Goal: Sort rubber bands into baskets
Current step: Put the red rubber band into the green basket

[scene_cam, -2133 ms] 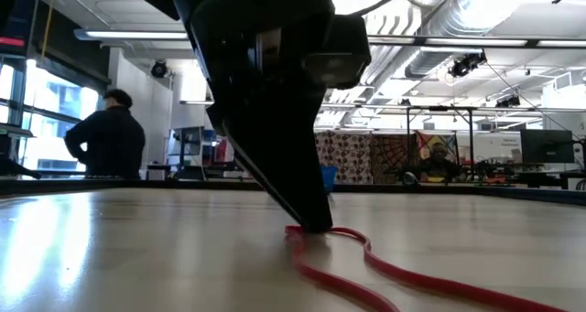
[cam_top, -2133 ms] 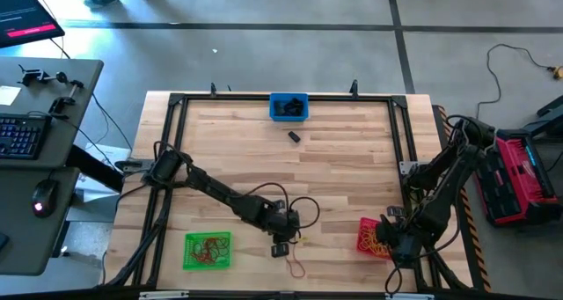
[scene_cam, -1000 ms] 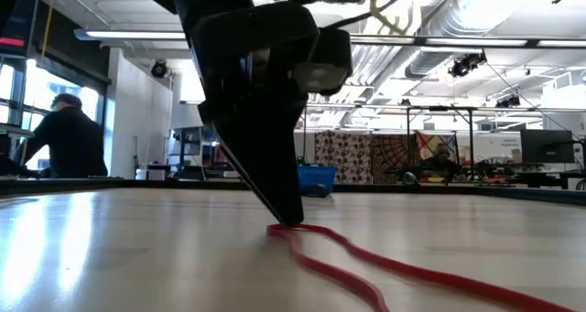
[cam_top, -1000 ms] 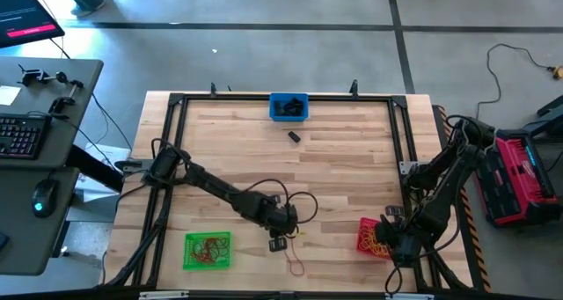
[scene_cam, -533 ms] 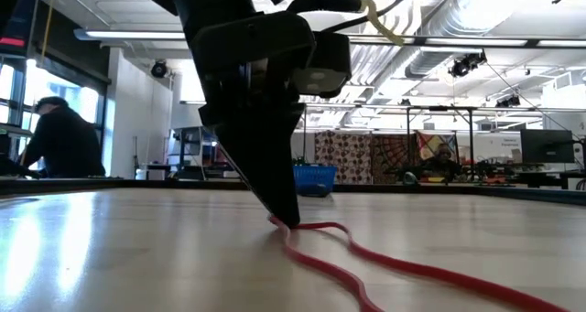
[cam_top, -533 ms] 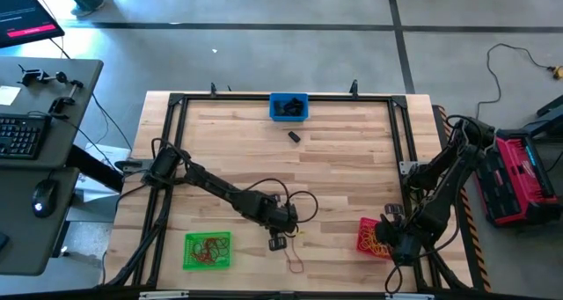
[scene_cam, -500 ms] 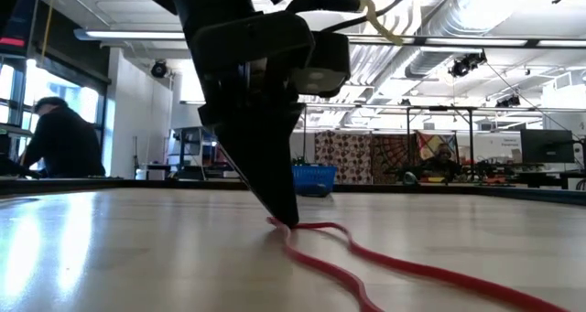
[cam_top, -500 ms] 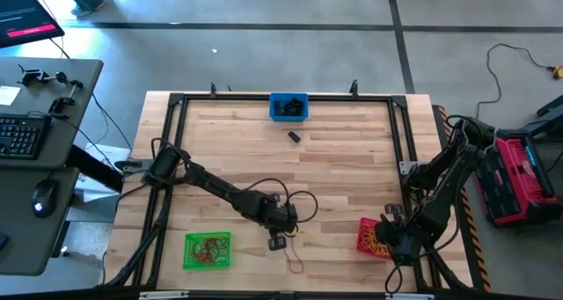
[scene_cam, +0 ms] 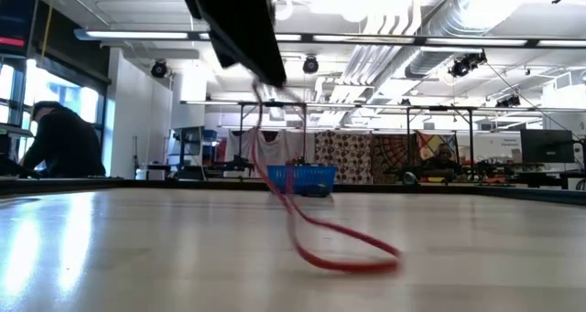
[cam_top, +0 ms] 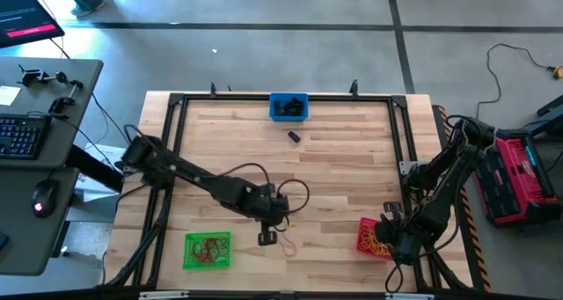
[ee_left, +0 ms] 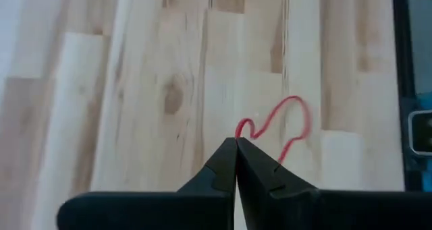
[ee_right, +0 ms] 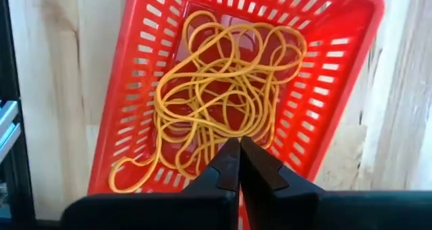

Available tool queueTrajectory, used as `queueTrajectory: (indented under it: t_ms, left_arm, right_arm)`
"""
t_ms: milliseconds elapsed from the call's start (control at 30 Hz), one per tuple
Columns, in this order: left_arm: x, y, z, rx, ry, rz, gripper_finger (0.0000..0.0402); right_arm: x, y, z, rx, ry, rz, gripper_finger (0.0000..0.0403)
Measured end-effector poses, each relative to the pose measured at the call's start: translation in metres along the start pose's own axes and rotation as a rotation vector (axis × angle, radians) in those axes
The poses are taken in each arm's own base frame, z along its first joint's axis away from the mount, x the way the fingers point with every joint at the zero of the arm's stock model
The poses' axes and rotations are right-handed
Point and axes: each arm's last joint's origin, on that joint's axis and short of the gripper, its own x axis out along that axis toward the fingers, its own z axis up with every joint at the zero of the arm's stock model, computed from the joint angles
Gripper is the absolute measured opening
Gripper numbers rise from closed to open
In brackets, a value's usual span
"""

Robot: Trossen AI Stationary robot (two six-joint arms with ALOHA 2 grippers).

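the left tool (cam_top: pixel 267 237) hangs above the near middle of the wooden tabletop (cam_top: pixel 343 177), its fingers clenched on one end of a red rubber band (scene_cam: pixel 316 234). seen from tabletop height, the band trails down from the fingers and its lower loop rests on or just above the wood; which, the blur does not let one tell. from the left wrist, the same band curls out past the closed fingertips (ee_left: pixel 226 164). just left of that tool, near the front edge, sits the green basket (cam_top: pixel 208 251) holding a tangle of reddish bands. the blue basket (cam_top: pixel 288 106) stands at the far edge in the middle with dark bands inside, and a small black object (cam_top: pixel 294 136) lies on the wood just in front of it. at the near right corner the right tool (ee_right: pixel 239 164) is clenched on nothing, poised over the red basket (ee_right: pixel 156 68), which holds a heap of yellow bands (ee_right: pixel 223 102). beyond the tabletop, a person (scene_cam: pixel 57 140) in dark clothing stands at the far left of the room.
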Motion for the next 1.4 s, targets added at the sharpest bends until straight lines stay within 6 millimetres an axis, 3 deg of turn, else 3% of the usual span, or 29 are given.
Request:
queueTrajectory:
  t_ms: [267,700,1100,1400]
  left_arm:
    - [-0.056,-0.005,-0.005,0.032,-0.032,-0.023,0.0]
    - [-0.124,-0.024,-0.049,0.067,0.154,-0.13,0.0]
    - [-0.157,-0.043,-0.091,-0.067,0.318,-0.097,0.0]
    - [-0.15,-0.051,-0.114,-0.066,0.412,-0.083,0.0]
  right_arm:
    - [0.0,-0.002,0.0,-0.034,-0.013,-0.038,0.0]
    - [0.0,-0.004,0.0,-0.053,-0.022,-0.058,0.0]
    - [0.0,-0.004,0.0,-0.051,-0.023,-0.058,0.0]
    - [0.0,-0.004,0.0,-0.068,-0.023,-0.059,0.0]
